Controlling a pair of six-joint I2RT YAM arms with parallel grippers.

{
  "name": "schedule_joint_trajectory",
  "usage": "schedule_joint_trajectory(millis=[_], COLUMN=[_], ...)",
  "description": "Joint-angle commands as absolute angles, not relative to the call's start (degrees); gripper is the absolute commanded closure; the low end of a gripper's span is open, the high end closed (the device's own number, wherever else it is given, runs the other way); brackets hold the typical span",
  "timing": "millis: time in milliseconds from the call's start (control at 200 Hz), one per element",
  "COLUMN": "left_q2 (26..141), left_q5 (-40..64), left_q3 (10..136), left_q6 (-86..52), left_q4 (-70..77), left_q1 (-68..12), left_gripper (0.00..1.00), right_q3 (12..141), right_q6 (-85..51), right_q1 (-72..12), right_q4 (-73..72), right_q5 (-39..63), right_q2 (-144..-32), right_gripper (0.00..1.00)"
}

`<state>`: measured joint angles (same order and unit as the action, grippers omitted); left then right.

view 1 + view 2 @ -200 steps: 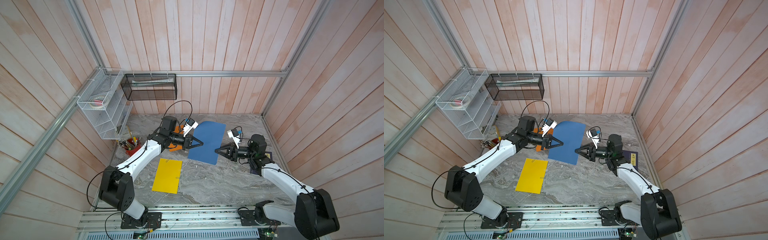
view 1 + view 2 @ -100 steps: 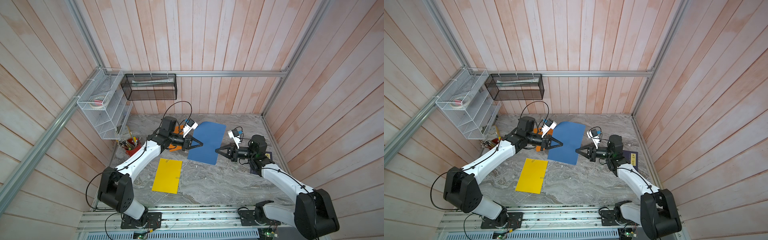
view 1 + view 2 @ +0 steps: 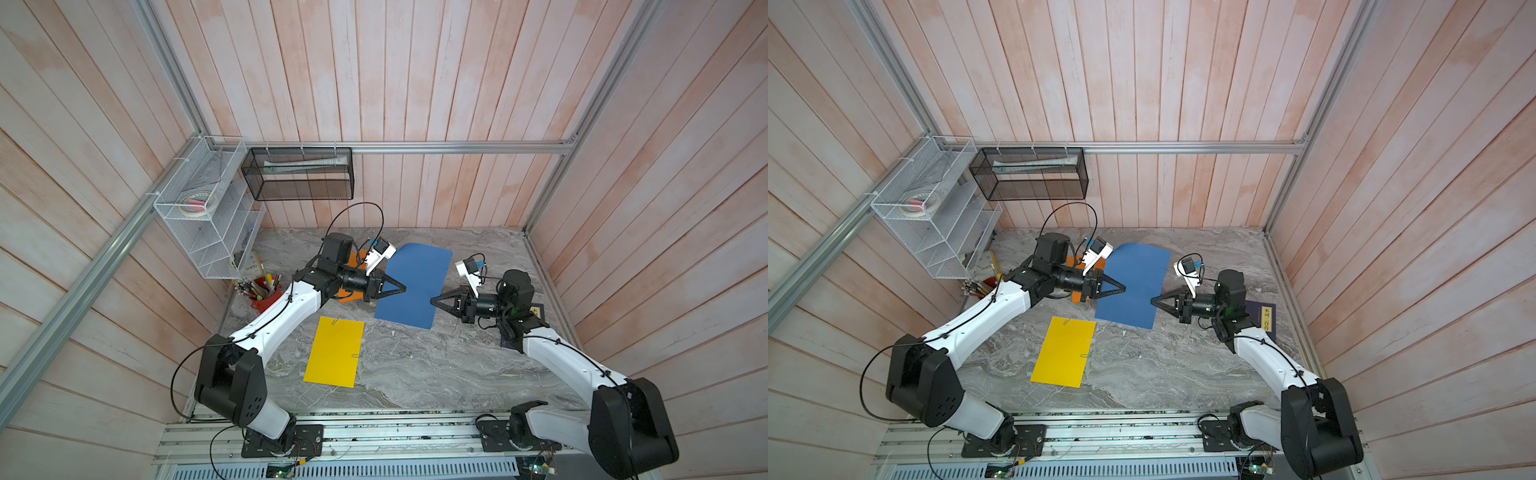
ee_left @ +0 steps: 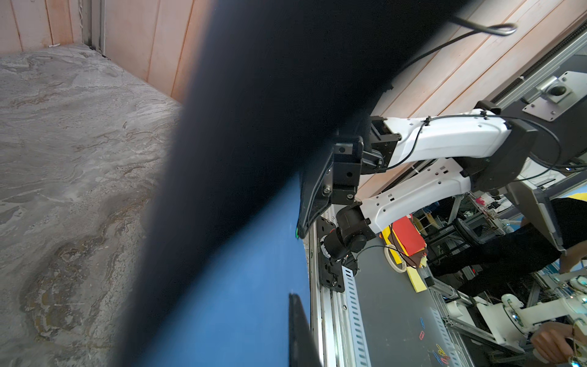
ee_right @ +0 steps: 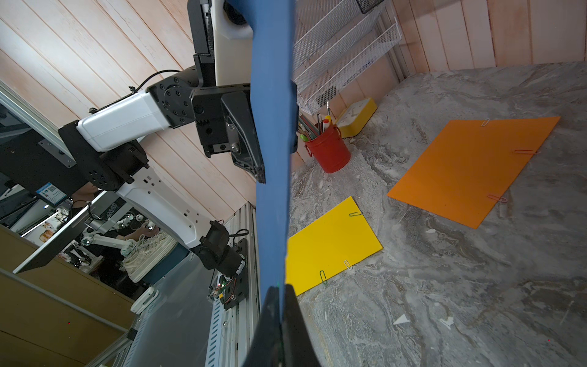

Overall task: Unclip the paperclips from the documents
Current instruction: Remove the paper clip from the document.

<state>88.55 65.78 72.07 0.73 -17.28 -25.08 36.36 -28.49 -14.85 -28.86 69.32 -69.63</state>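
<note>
Three paperclips (image 5: 323, 277) edge the yellow sheet (image 3: 334, 351), flat on desk (image 3: 436, 365) nearest. Beyond, L gripper (image 3: 404, 287) & R gripper (image 3: 432, 300) each have jaws pinching opposite edges of the blue sheet (image 3: 415, 286), held up off desk. Farthest: orange sheet (image 5: 470, 168), flat, w/ three more clips on it.

Sheets, three: blue sheet (image 3: 419, 266), yellow sheet (image 3: 334, 353), orange sheet (image 5: 470, 171).
Paperclips (image 5: 355, 214): six counted in the right wrist view, three along the yellow sheet, three along the orange sheet; any on the blue sheet hidden.
Grippers, two: left gripper (image 3: 404, 287), right gripper (image 3: 432, 300).
Racks, upper left in both top views, two: white rack (image 3: 208, 216), black rack (image 3: 299, 183).
One red pen pot (image 5: 328, 152), one navy book (image 3: 1256, 309).
</note>
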Motion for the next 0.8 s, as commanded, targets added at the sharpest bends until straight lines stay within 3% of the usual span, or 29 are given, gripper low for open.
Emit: schedule_joint_trajectory(millis=[0, 795], left_q2=[86.7, 85.8], left_q5=[65.9, 65.4], left_q3=[71.4, 71.0], left_q6=[2.3, 3.3], left_q4=[-18.5, -19.3], left_q1=[-24.1, -23.4], left_gripper=[1.0, 1.0], right_q3=[35.8, 35.8], right_q6=[-28.0, -26.5], right_q1=[-14.1, -13.8], right_q4=[-27.9, -25.6], right_q5=[69.5, 69.4], right_q2=[-68.9, -68.2], right_gripper=[0.96, 0.9])
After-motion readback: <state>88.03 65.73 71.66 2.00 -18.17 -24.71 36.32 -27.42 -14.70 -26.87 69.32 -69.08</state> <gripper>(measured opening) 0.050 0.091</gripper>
